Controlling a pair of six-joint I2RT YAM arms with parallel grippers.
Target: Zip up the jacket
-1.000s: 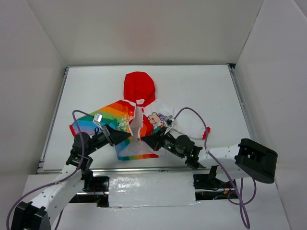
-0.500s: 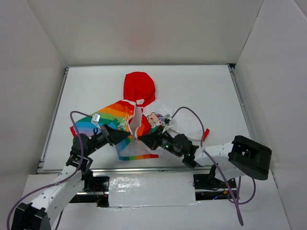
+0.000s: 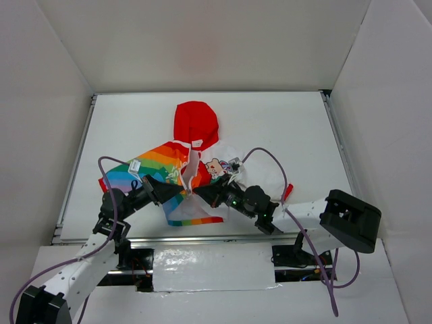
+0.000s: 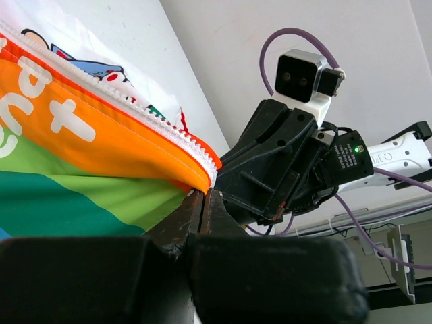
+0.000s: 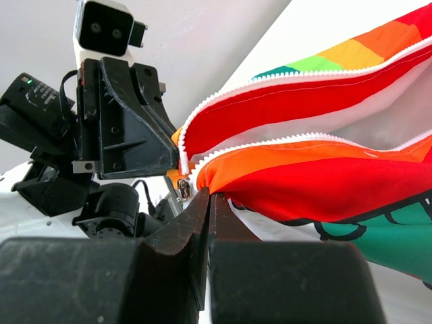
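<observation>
The jacket [image 3: 165, 165] lies on the table with its red hood [image 3: 196, 125] at the far end, the rainbow half on the left and the white printed half [image 3: 260, 172] on the right. Its front is open in a narrow V. At the lower end of the zipper both grippers meet tip to tip. My left gripper [image 3: 187, 191] [image 4: 203, 196] is shut on the orange hem corner beside the white zipper teeth [image 4: 135, 108]. My right gripper [image 3: 200, 194] [image 5: 208, 196] is shut on the facing edge. A small metal slider [image 5: 183, 188] hangs just left of its fingertips.
The table [image 3: 283, 121] has raised rails on the left and right and white walls around it. The red cuff [image 3: 288, 190] of the right sleeve lies beside the right forearm. A purple cable [image 3: 266, 156] arches over the white half.
The right arm has shifted left and forward, bringing its gripper closer to the left one. The white half and its red cuff were drawn slightly toward it. The left arm has hardly moved.
</observation>
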